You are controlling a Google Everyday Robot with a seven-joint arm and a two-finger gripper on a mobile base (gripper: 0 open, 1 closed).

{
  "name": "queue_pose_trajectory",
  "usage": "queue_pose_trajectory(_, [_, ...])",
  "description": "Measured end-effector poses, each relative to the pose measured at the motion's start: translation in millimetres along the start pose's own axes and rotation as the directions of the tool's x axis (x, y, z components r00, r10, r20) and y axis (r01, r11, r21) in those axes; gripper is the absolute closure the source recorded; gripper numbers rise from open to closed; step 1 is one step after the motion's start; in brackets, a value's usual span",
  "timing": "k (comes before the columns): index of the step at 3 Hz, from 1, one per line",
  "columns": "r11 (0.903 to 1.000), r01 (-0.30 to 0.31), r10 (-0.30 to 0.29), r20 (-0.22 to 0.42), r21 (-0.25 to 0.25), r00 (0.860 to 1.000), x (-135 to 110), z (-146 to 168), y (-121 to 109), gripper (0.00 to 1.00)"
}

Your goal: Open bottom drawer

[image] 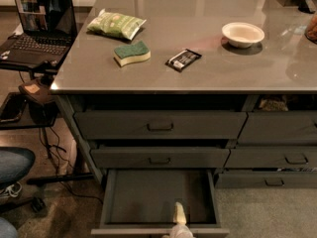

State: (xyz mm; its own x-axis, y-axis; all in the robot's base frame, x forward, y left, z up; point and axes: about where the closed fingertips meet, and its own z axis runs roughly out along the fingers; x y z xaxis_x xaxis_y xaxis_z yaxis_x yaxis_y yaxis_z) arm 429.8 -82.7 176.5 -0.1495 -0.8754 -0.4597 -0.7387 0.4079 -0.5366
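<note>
The bottom drawer (148, 197) of the left stack stands pulled out toward me, its empty dark grey inside in plain sight and its front edge along the lower border of the camera view. My gripper (180, 221) reaches in from the bottom of the view at the middle of that front edge, where one pale finger (180, 213) rises over the rim. The drawer's handle is hidden below the frame. Above it, the middle drawer (159, 157) and the top drawer (159, 125) are closed.
On the grey counter (198, 73) lie a green chip bag (117, 24), a sponge (132, 53), a dark snack bar (183, 59) and a white bowl (242, 34). A laptop (34, 29) sits on a side stand at left. A neighbouring drawer stack (277, 152) is at right.
</note>
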Motion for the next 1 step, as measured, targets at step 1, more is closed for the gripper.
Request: queue_pose_trajectory(1, [1.0000,0.000,0.000,0.000,0.000,1.000,0.0,0.0,0.0,0.00])
